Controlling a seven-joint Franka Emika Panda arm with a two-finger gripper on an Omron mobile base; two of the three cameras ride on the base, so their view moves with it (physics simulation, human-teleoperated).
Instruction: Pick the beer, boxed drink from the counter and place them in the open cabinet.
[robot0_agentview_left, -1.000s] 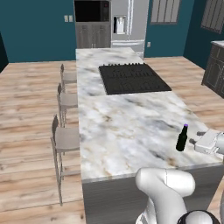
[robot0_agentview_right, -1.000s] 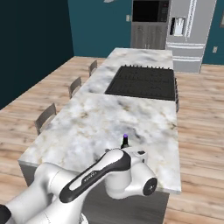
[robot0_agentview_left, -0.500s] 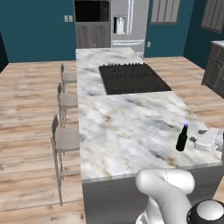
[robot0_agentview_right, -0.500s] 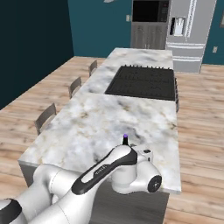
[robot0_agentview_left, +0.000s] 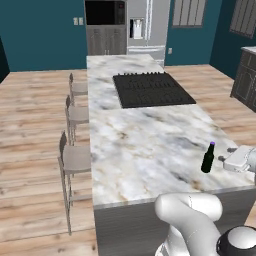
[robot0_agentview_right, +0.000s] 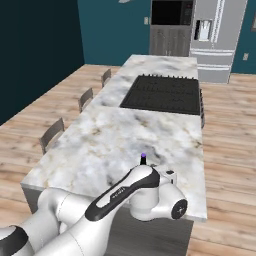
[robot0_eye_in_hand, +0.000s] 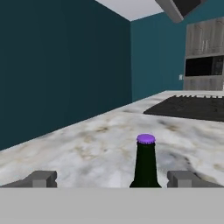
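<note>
**A:** Where does the beer stand, and how are your jaws set?

**B:** The beer (robot0_agentview_left: 208, 158), a dark bottle with a purple cap, stands upright on the counter (robot0_agentview_left: 140, 145), near its front right corner. In the hand view your gripper (robot0_eye_in_hand: 113, 179) looks level across the marble, and the bottle's neck rises between the two finger tips, a little toward the right one. The jaws stand fully apart; nothing is held.

**A:** What could go wrong from here?

**B:** Your bottle is tall and narrow. If you push forward off-centre, the nearer finger may nudge it and tip it, and it could roll off the close counter edge. Closing high on the thin neck may also let it swing or slip.

**A:** How much room is there?

**B:** Open marble stretches ahead toward the black cooktop (robot0_agentview_left: 151, 89), and to the bottle's left. The right edge and front edge are near. Stools (robot0_agentview_left: 75, 159) line the left side, well apart from you.
</note>
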